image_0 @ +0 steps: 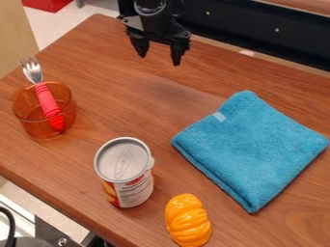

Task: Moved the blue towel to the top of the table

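The black gripper (158,59) hangs over the table's far side, near the top of the camera view. Its two fingers are spread apart with nothing between them. A folded blue towel (248,149) lies flat on the right part of the wooden table (116,91), with a small pale tag near its upper left edge. The gripper is up and to the left of the towel, clear of it.
An orange transparent cup (32,116) at the left holds a fork with a red handle (49,103). A can (124,172) stands near the front edge, and an orange pumpkin-like object (187,221) lies to its lower right. A black rail (258,29) runs behind the table.
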{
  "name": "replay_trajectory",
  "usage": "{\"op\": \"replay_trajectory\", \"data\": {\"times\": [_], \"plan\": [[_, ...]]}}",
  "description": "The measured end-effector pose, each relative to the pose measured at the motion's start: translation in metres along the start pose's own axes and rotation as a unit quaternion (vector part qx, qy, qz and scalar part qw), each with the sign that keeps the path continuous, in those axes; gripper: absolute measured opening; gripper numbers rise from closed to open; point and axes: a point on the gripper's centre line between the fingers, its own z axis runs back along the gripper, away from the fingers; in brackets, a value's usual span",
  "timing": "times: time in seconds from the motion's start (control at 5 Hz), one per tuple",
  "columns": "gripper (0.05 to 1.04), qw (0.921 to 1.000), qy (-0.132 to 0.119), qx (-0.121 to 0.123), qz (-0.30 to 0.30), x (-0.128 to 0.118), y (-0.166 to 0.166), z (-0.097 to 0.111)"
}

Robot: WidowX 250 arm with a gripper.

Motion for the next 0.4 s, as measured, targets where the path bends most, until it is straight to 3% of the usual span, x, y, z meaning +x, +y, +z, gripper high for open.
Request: {"op": "replay_trajectory", "data": {"times": [0.4], "plan": [[1.0, 0.9989, 0.044, 0.01, -0.016, -0.028, -0.018, -0.01]]}}
